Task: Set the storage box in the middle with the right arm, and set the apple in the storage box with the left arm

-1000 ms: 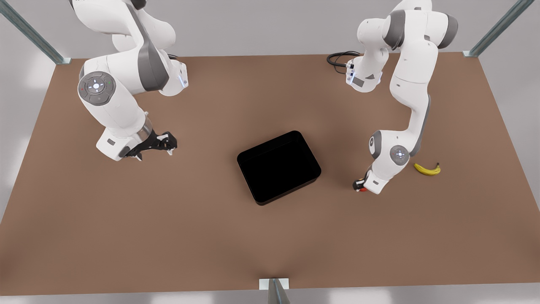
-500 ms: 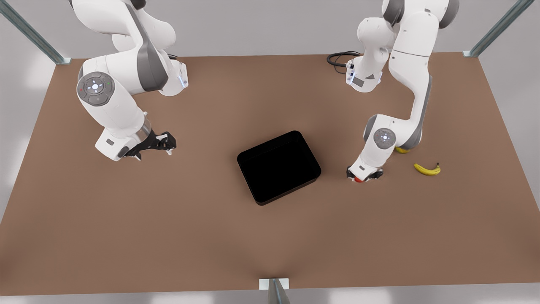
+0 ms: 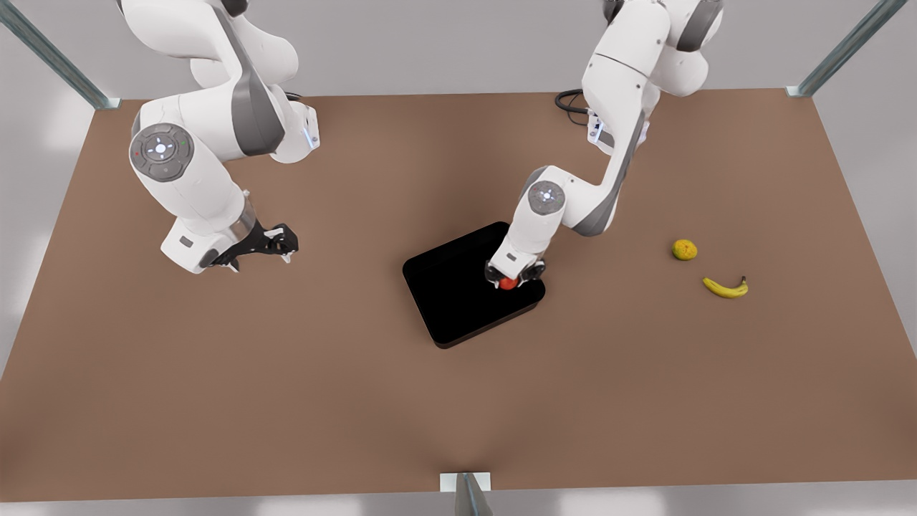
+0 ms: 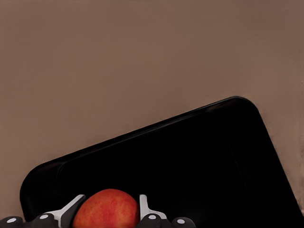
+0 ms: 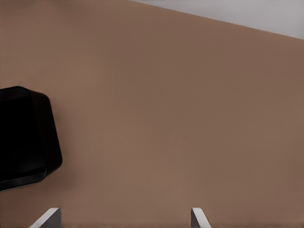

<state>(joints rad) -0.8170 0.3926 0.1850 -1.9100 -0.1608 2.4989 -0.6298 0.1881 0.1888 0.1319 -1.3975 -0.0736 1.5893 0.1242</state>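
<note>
Centred on the brown table (image 3: 458,401): the storage box (image 3: 458,301), a glossy black bin turned at a slant, already about in the middle, so the box half of the task looks done. Over the box's corner on the front view's right, just inside the low wall: the left end effector (image 3: 510,278), clamped on the apple (image 3: 508,284). In the left wrist view, the red apple (image 4: 106,209) pinched between two pale fingertips (image 4: 145,206), with the dark floor of the storage box (image 4: 190,166) spread beneath; held there, by the look of it, so that a release drops the fruit inside and not on the rim. Contact between apple and box floor: cannot tell.

Well apart from the box toward the front view's left, above bare table: the right end effector (image 3: 269,244), fingers spread wide and holding nothing, waiting clear of the other arm's path. In the right wrist view, a rounded corner of the box (image 5: 28,137) off to one side.

Well apart from the box toward the front view's right: a yellow-green fruit (image 3: 684,249) and, just beside that, a banana (image 3: 725,287), both lying loose, no part of the job.

Farther back than the box, near the table's rear edge: a coiled black cable (image 3: 573,100) by the left arm's base.
</note>
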